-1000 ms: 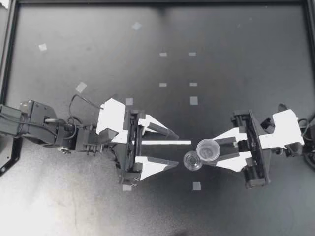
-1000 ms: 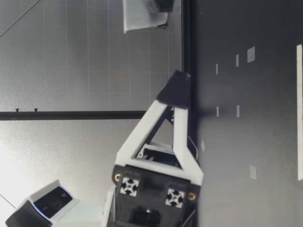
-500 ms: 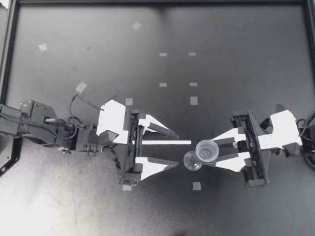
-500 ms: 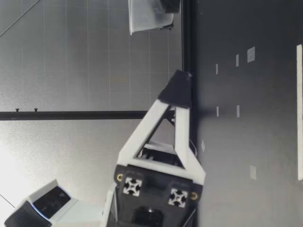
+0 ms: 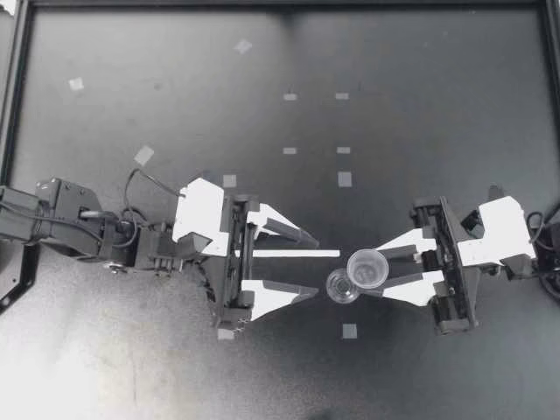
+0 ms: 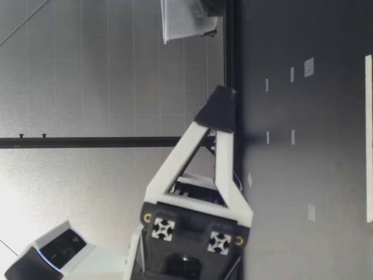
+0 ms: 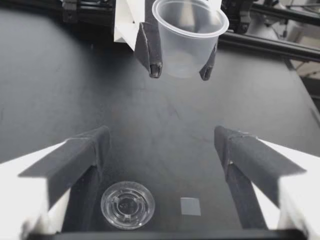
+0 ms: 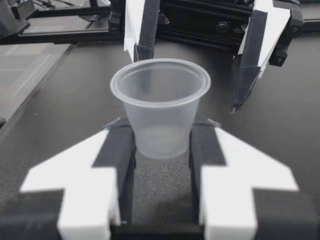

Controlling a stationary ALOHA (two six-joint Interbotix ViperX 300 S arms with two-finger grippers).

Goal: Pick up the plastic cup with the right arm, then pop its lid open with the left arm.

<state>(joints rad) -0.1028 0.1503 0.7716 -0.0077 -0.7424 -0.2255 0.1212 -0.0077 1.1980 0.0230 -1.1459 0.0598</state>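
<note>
A clear plastic cup (image 5: 367, 267) stands upright between the fingers of my right gripper (image 5: 373, 270), which is shut on it and carries it above the table. In the right wrist view both pads press the lower wall of the cup (image 8: 160, 107). A small clear round lid (image 5: 342, 286) lies flat on the black table, just beside and below the cup. My left gripper (image 5: 315, 264) faces the cup from the other side, open wide and holding nothing. In the left wrist view the lid (image 7: 127, 205) lies near one finger, and the cup (image 7: 190, 37) hangs ahead.
A white strip (image 5: 293, 254) lies on the table between the left fingers. Small tape squares (image 5: 345, 179) dot the black surface (image 5: 420, 114). A black frame rail (image 5: 10, 105) borders the table. In the low view my left gripper (image 6: 218, 111) is seen from the side.
Almost nothing differs. My right gripper with the cup has sunk very slightly; the left arm and the lid have stayed put.
</note>
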